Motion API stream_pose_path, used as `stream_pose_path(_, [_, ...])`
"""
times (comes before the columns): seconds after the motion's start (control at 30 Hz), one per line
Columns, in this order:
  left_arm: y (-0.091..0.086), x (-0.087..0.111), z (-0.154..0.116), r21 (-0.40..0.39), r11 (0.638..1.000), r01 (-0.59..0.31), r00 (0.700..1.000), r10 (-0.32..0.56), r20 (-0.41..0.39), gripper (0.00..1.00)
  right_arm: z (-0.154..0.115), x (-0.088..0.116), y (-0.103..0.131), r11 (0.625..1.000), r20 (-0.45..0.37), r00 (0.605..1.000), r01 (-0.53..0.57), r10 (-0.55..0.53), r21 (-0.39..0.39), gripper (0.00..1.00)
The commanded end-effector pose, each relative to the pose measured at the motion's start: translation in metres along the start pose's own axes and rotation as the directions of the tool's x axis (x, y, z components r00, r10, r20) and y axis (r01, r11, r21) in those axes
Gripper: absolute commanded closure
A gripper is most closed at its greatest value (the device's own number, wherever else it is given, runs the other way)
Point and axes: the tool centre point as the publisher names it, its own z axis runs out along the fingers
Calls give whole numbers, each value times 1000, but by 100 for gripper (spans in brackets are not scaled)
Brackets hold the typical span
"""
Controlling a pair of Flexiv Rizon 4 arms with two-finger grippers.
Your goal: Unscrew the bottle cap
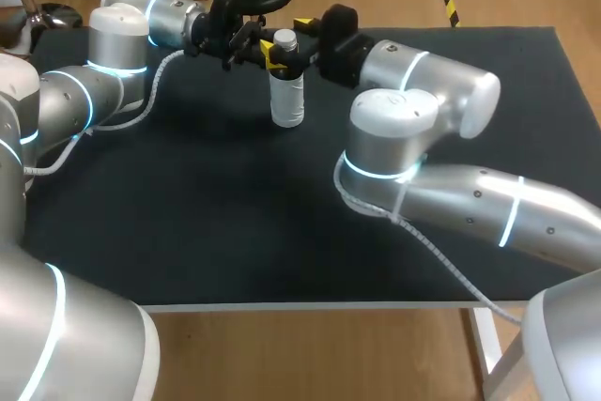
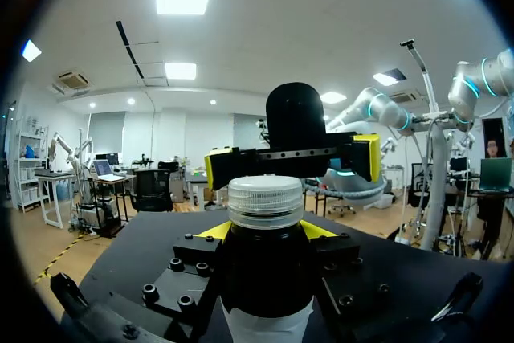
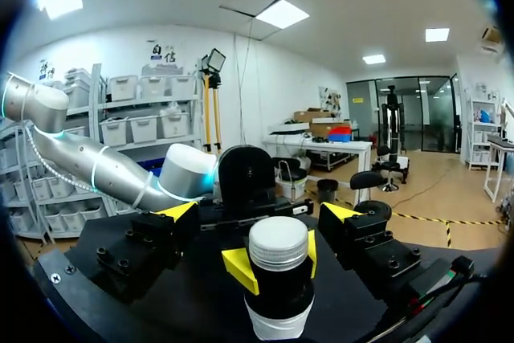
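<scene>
In the head view, the bottle (image 1: 287,100) stands upright on the black worktop (image 1: 235,213), in its far half and close to the middle, between the two arms. Its white ribbed cap (image 1: 285,41) sits on the neck. In the wrist views the upper body of the bottle looks dark, and a white label (image 3: 277,320) goes around the lower part.

The left tool (image 2: 265,234) is pinching the bottle just under the cap. In the right wrist view its yellow fingertips (image 3: 238,269) lie against the dark neck from two sides. In the left wrist view the same tips show at both shoulders of the bottle, and the cap rises above them.

The right tool (image 3: 259,213) is at the height of the cap, on the opposite side, and it is spread wide. Its yellow fingertips (image 3: 178,211) stand one on each side of the cap with a clear gap, so they do not touch it. In the left wrist view this tool is seen behind the cap, its two tips well apart.

The left arm (image 1: 113,53) comes in from the left and lies low over the far left part of the worktop. The right arm (image 1: 423,91) comes in from the right, bends above the worktop beside the bottle, and points toward it. The two tools face each other with the bottle between them.
</scene>
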Motion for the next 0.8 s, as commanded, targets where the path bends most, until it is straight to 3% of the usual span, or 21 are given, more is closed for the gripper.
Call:
stream_pose_path(0.03, [3,-7,-3,6,1000,0,1000,0,-16,100,6,1,-2,1000,4,1000,2,-1,-9,0])
stream_pose_path(0.1, [3,-7,-3,6,1000,0,1000,0,-16,100,8,1,-2,1000,4,1000,1,-1,-9,3])
stream_pose_path(0.17, [3,-7,-3,6,1000,0,1000,0,-16,100,9,1,-3,1000,4,1000,1,-1,-10,14])
stream_pose_path(0.3, [3,-7,-3,6,1000,0,1000,0,-16,100,9,0,-4,1000,4,1000,-1,1,-9,16])
stream_pose_path(0.37, [3,-7,-3,6,1000,0,1000,0,-16,100,11,0,-5,1000,4,1000,-3,3,-9,23])
stream_pose_path(0.47, [3,-7,-3,6,1000,0,1000,0,-16,100,13,-2,-5,1000,3,1000,-4,4,-10,48])
stream_pose_path(0.67, [3,-7,-3,6,1000,0,1000,0,-16,100,15,-5,-6,1000,0,1000,-10,10,-11,74])
stream_pose_path(0.73, [3,-7,-3,6,1000,0,1000,0,-16,100,16,-6,-6,1000,0,1000,-9,9,-10,87])
stream_pose_path(0.77, [3,-7,-3,6,1000,0,1000,0,-16,100,16,-8,-7,1000,-1,1000,-8,8,-10,98])
stream_pose_path(0.8, [3,-7,-3,6,1000,0,1000,0,-16,100,15,-8,-8,1000,-1,1000,-8,8,-9,100])
